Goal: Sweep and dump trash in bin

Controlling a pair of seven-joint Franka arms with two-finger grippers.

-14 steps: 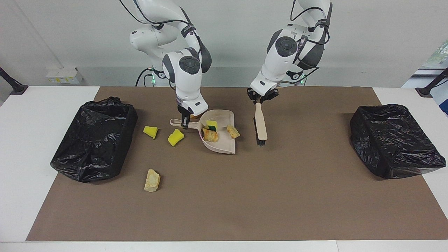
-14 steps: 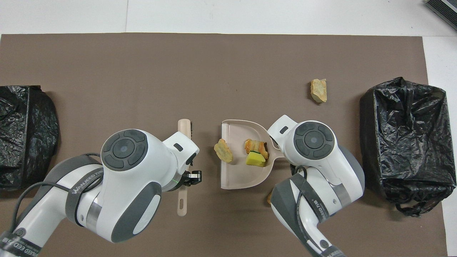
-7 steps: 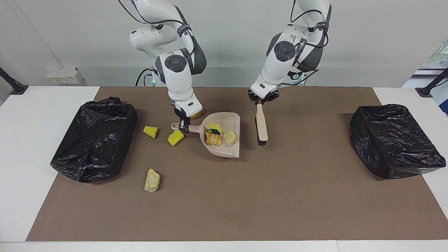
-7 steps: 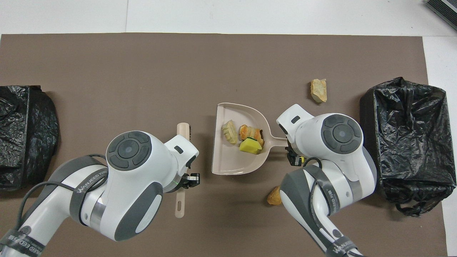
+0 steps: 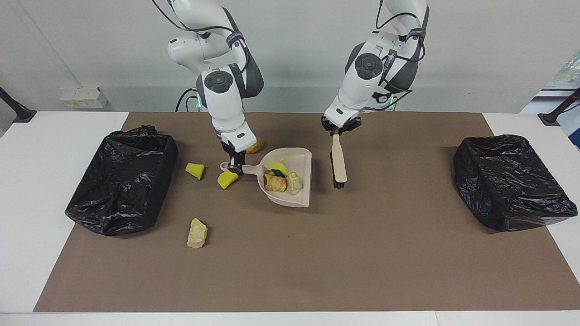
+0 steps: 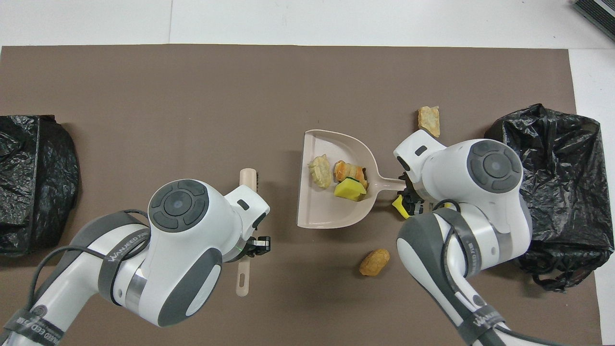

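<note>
A: The right gripper (image 5: pixel 236 166) is clamped on the handle of the beige plastic dustpan (image 5: pixel 290 190), lifted, with three scraps in its scoop.

B: And the left gripper (image 5: pixel 336 130)?

A: Closed on the beige wooden brush (image 5: pixel 338 160), beside the pan's mouth.

B: Risk?

A: A tilt mouth-down could spill them. Four scraps of the yellow and tan trash (image 5: pixel 196 233) lie around the handle end.

You see a beige dustpan (image 5: pixel 290 181) holding yellow and golden-brown scraps (image 5: pixel 282 179), a beige brush (image 5: pixel 338 159) with dark bristles, two glossy black bin bags (image 5: pixel 122 179) and a brown mat (image 5: pixel 317 253).
</note>
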